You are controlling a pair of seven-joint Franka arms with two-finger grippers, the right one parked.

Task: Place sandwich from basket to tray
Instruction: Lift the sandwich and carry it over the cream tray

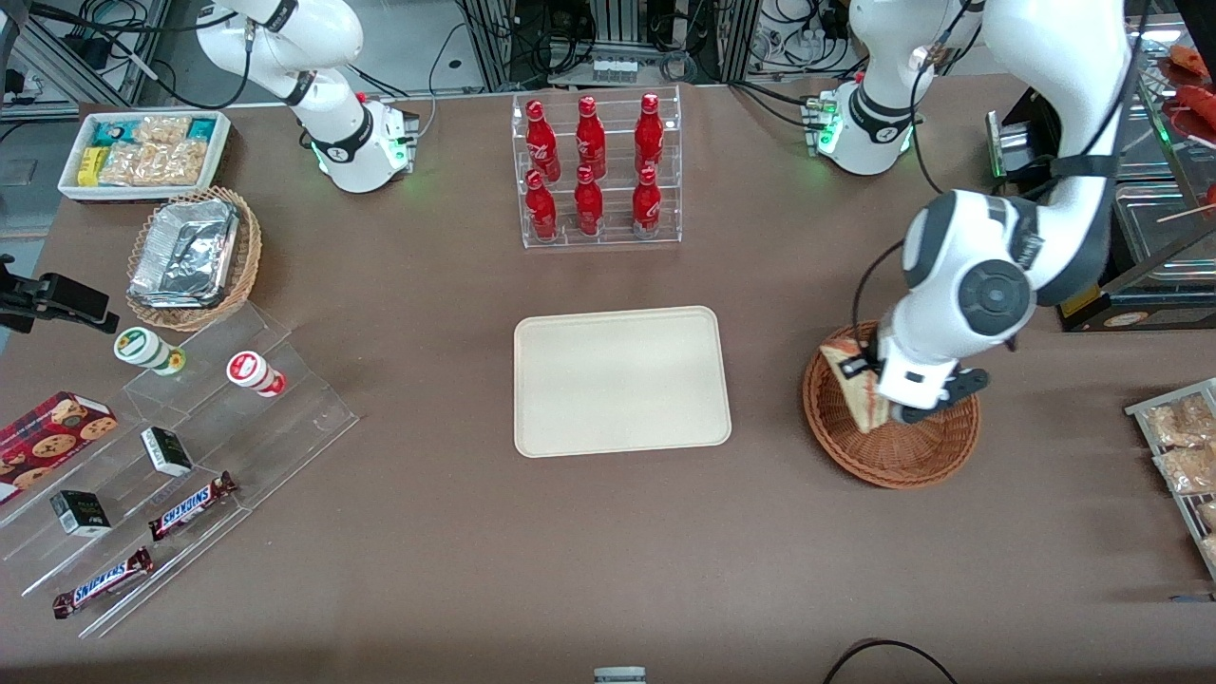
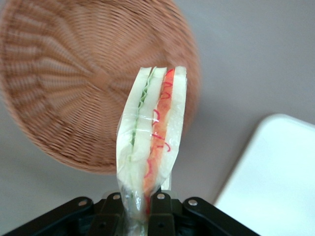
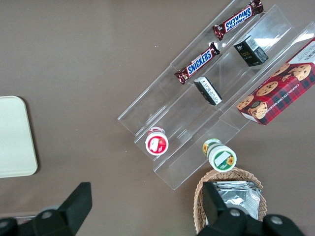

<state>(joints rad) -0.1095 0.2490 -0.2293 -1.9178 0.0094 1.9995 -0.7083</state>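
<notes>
We see the claw [image 2: 140,209] pinching the sandwich [image 2: 152,142] by one corner above the basket [image 2: 59,83]. We judge this keeps the filling upright for the tray [image 1: 622,380].

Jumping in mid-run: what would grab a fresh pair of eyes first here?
The gripper, shut on the sandwich, holds it lifted over the basket at the working arm's end of the table. Beside the basket lies the bare tray. Farther from the front camera than the tray stands a clear rack of red bottles.
</notes>
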